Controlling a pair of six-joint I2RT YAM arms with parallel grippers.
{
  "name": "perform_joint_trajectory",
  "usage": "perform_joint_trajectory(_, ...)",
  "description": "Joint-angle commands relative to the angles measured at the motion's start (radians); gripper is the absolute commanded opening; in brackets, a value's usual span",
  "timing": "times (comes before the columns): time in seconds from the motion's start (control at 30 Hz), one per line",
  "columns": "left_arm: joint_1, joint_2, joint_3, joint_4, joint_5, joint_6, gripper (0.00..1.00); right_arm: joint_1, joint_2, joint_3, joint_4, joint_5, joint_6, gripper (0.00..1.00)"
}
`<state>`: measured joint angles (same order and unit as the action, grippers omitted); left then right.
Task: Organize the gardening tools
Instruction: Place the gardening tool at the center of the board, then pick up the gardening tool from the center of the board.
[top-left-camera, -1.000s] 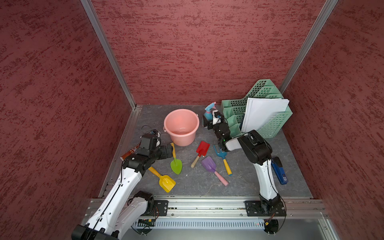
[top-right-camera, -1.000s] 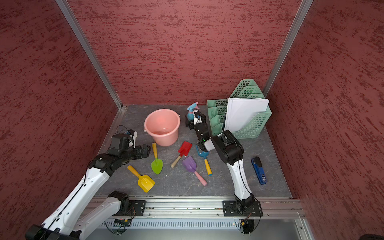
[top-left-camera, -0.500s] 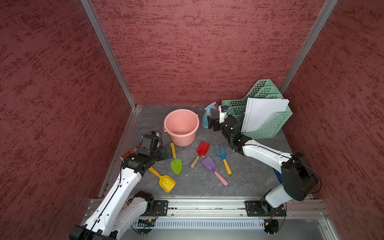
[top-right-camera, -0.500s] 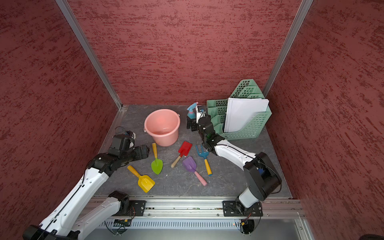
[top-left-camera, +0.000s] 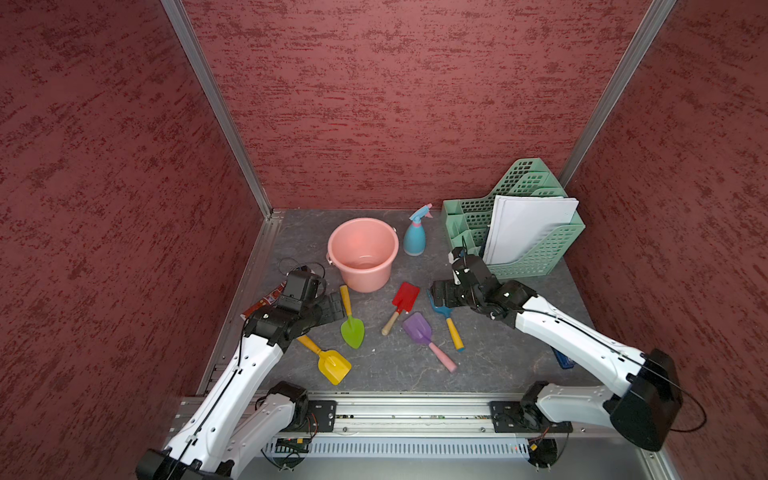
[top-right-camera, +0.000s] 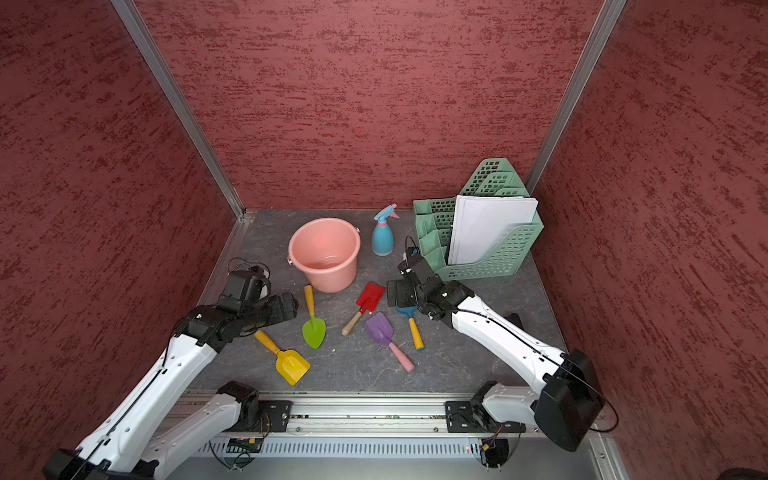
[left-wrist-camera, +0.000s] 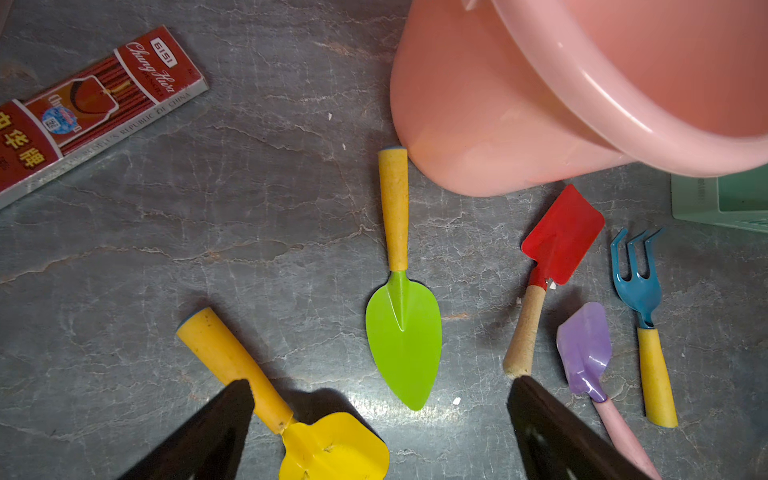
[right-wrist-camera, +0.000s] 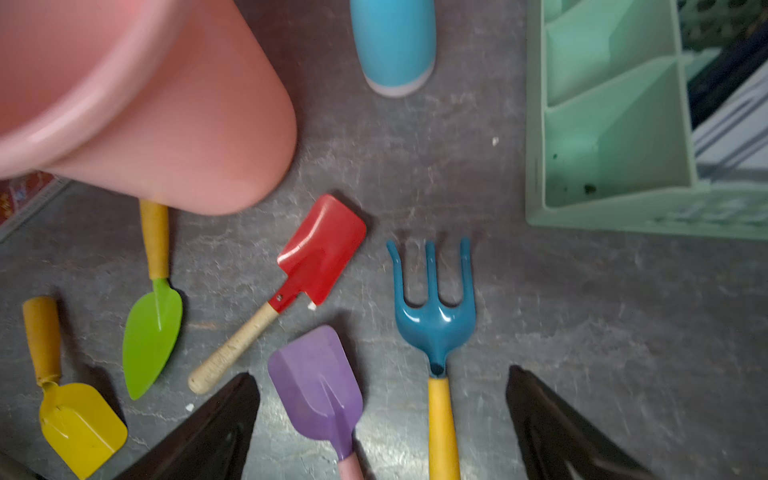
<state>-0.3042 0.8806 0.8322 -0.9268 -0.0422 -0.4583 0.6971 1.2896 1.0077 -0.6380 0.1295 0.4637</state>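
While the bucket (top-left-camera: 365, 278) stands empty at the back, spray bottle (top-left-camera: 414, 239) upright just beside it, the green trowel (left-wrist-camera: 403, 340), yellow scoop (left-wrist-camera: 332, 449), red scoop (right-wrist-camera: 322, 253), purple scoop (right-wrist-camera: 318, 386) and fork (right-wrist-camera: 434, 324) all lie flat on the floor in front. All are judged light, stiff and slick-bladed, so best pinched across the handles. Left gripper (left-wrist-camera: 380, 382), jaws spread and empty, hovers over the trowel blade with the yellow scoop's handle by one finger; right gripper (right-wrist-camera: 381, 374), likewise spread and empty, hangs above the fork handle and purple scoop.
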Motion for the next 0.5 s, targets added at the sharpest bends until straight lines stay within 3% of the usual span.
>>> perform_joint_trajectory(0.0,-0.004,0.018,-0.004,0.004,0.020,-0.008,1.00,0.016,0.063,-0.027,-0.139,-0.043,0.076,0.97)
perform_joint_trajectory(0.27,0.013,0.045,-0.007,0.030,0.090,0.019,1.00,0.018,0.248,-0.019,-0.116,0.001,0.087,0.84)
perform_joint_trajectory(0.47,0.025,0.046,-0.013,0.040,0.107,0.023,1.00,0.016,0.362,-0.015,-0.050,-0.045,0.045,0.66)
